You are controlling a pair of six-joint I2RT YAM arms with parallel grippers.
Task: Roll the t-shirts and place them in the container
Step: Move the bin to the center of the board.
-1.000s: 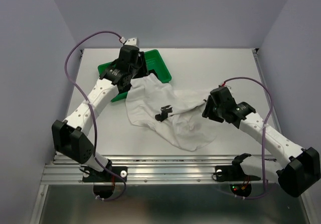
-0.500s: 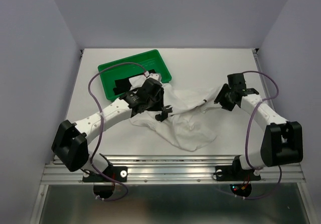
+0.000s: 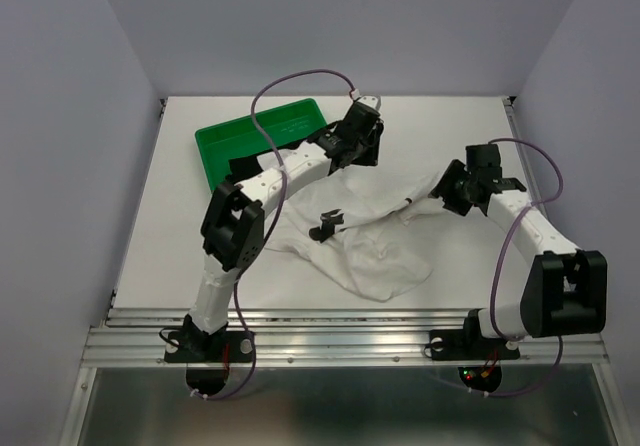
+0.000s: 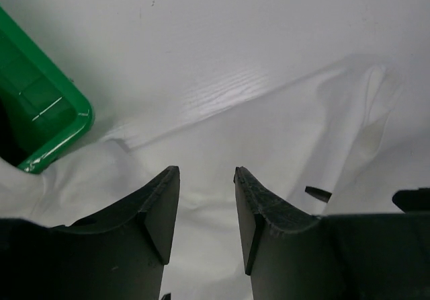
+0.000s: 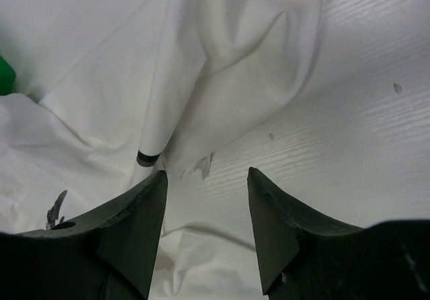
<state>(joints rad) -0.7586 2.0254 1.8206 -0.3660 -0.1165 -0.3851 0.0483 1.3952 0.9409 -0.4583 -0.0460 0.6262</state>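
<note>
Top external, white t-shirt (image 3: 372,251): crumpled mid-bench (image 3: 440,126), one edge at the green tray (image 3: 212,138).
Hidden: part of tray's inside, behind left arm (image 3: 285,169).
Print (image 3: 325,224): black marks, unreadable.
Left pincer (image 4: 205,172): apart, empty, over shirt.
Right pincer (image 5: 206,173): apart, empty, over shirt's edge.
</note>
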